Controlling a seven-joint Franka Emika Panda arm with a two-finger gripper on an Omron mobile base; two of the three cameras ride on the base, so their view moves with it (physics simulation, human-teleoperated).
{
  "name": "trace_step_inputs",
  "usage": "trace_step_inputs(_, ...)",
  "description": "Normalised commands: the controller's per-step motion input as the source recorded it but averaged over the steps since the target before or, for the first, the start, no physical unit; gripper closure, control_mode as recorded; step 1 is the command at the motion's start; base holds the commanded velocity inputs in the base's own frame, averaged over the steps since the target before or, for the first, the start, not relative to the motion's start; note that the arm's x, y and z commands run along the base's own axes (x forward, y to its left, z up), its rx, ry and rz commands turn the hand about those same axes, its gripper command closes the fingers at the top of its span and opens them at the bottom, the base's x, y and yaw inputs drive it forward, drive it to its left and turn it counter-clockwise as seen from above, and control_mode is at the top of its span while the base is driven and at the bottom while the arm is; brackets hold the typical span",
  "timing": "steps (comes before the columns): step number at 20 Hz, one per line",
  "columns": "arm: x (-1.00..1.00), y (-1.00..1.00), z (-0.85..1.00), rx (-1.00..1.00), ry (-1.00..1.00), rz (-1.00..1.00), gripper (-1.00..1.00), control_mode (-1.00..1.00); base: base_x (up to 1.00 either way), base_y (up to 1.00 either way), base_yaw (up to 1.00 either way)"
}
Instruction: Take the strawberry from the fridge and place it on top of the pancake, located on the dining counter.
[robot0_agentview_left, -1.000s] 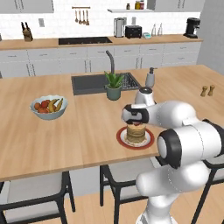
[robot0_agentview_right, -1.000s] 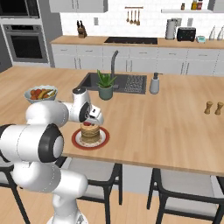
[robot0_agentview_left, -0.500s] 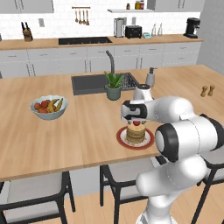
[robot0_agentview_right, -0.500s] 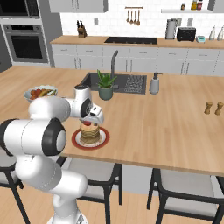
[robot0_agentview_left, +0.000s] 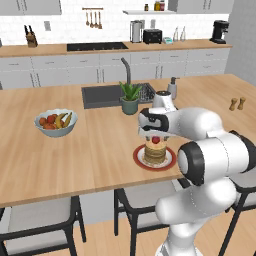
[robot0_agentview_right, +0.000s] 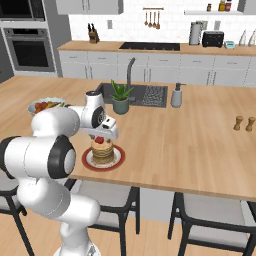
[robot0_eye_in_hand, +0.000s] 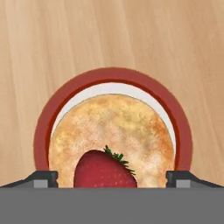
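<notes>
The strawberry (robot0_eye_in_hand: 104, 170) lies on top of the pancake (robot0_eye_in_hand: 113, 127), a tan stack on a red-rimmed white plate (robot0_eye_in_hand: 113, 74). In the hand view my gripper (robot0_eye_in_hand: 111, 178) is open, its two fingertips (robot0_eye_in_hand: 43, 177) wide apart on either side of the berry and not touching it. From the base views the strawberry (robot0_agentview_left: 156, 140) (robot0_agentview_right: 99, 140) sits on the pancake (robot0_agentview_left: 154, 154) (robot0_agentview_right: 102, 154) near the front edge of the dining counter (robot0_agentview_left: 100, 150) (robot0_agentview_right: 190, 145), with the gripper (robot0_agentview_left: 154, 134) (robot0_agentview_right: 101, 135) just above it. The fridge is out of view.
A fruit bowl (robot0_agentview_left: 56, 121) (robot0_agentview_right: 46, 105) stands to the left on the counter. Behind the plate are a potted plant (robot0_agentview_left: 130, 97) (robot0_agentview_right: 120, 97), the dark sink (robot0_agentview_left: 100, 95) and a soap dispenser (robot0_agentview_left: 173, 88). Salt and pepper shakers (robot0_agentview_left: 237, 104) (robot0_agentview_right: 244, 123) stand far right. Chairs sit under the front edge.
The jaws have spread apart and let go of the strawberry, which now rests on the pancake. The arm has shifted only slightly.
</notes>
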Motion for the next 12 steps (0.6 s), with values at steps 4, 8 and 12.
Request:
trace_step_inputs(4,-0.51,0.0,0.23,0.0,-0.06,0.0,-1.0,-1.0,0.0,0.0,0.0)
trace_step_inputs(8,-0.84,0.0,0.48,0.0,-0.14,0.0,-1.0,-1.0,0.0,0.0,0.0)
trace_step_inputs(12,-1.0,0.0,0.76,0.0,-0.1,0.03,-1.0,-1.0,0.0,0.0,0.0)
